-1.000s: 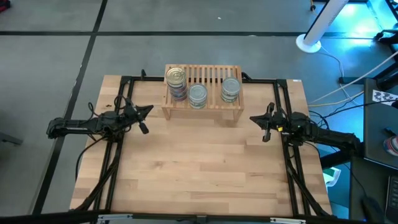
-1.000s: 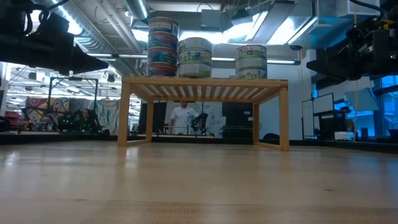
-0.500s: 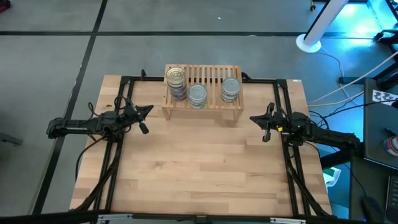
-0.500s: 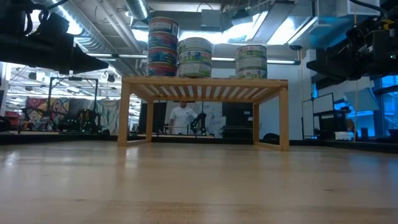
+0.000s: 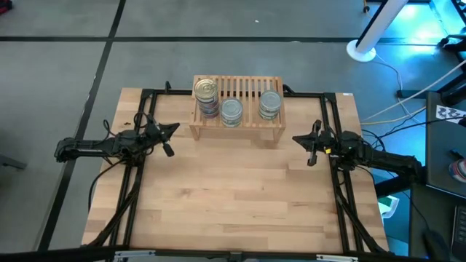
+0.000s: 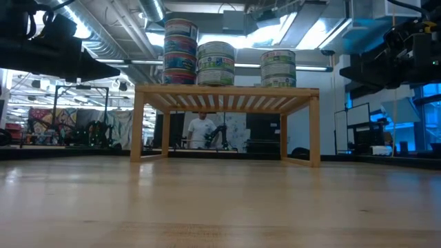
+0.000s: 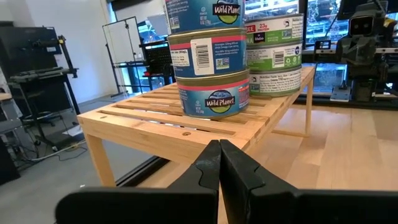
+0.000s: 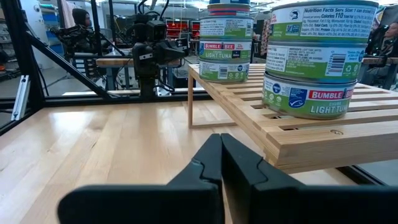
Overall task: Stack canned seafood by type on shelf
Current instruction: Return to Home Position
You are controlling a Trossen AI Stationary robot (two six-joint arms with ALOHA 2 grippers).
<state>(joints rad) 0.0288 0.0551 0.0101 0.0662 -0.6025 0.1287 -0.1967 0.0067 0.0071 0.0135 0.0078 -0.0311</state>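
The light-wood shelf (image 5: 255, 122) stands at the table's far middle on its side legs. Three stacks of canned seafood rest on its slatted top: a tall blue-red labelled stack (image 5: 206, 95) at the left, and green-labelled stacks in the middle (image 5: 231, 111) and at the right (image 5: 269, 104). The low view shows the same stacks (image 6: 180, 52) (image 6: 216, 63) (image 6: 278, 67). My left gripper (image 5: 176, 126) (image 7: 219, 149) hovers shut left of the shelf, pointing at it. My right gripper (image 5: 295, 138) (image 8: 221, 146) hovers shut right of the shelf. Neither holds anything.
Black frame rails (image 5: 145, 189) (image 5: 349, 211) run along the table's left and right sides under the arms. Bare wood (image 5: 233, 189) lies between the arms and toward the near edge. Beyond the table, a person (image 6: 201, 129) shows in the room under the shelf.
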